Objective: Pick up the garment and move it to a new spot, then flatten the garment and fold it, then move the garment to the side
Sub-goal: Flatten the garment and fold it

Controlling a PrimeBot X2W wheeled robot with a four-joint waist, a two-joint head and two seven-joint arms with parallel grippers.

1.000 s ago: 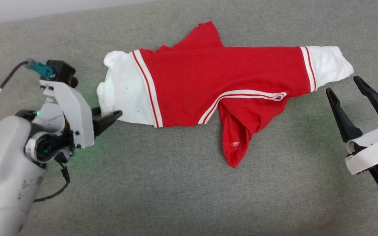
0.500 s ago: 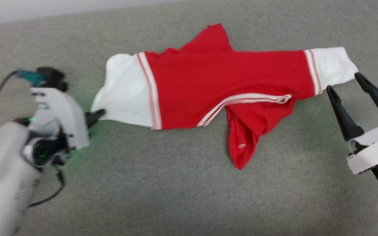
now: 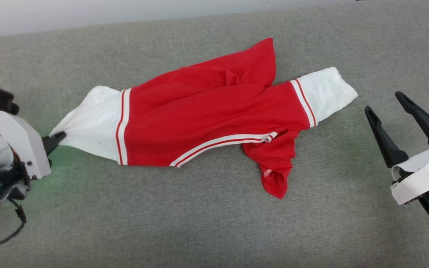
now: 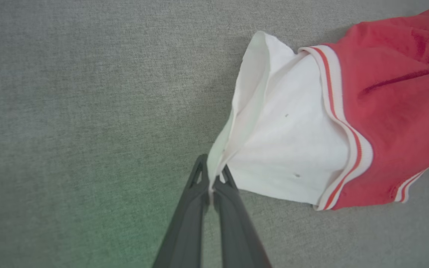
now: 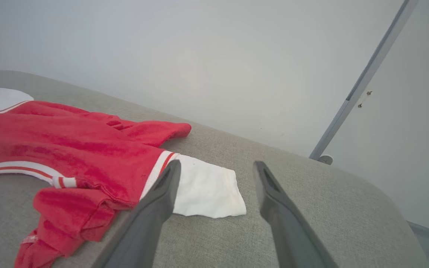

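Observation:
The red garment [image 3: 207,119] with white cuff panels lies stretched across the grey cushion, one white cuff at each end. My left gripper [image 3: 59,137] is shut on the edge of the left white cuff [image 4: 277,145]; in the left wrist view my left gripper [image 4: 211,178] pinches the cuff's hem between its two dark fingertips. My right gripper [image 3: 385,104] stands open to the right of the right white cuff [image 3: 324,93], apart from it. In the right wrist view my right gripper [image 5: 216,167] has nothing between its fingers, with that cuff [image 5: 207,193] just beyond them.
The grey upholstered surface [image 3: 199,223] runs all around the garment. A pale wall [image 5: 199,56] stands behind it, with a grey metal post [image 5: 363,82] at the right. The cushion's rounded edge [image 5: 385,197] falls away at the far right.
My left gripper closed on the left white cuff and pulled it leftward, dragging the whole garment left. The right cuff slid away from my right gripper, which stayed open.

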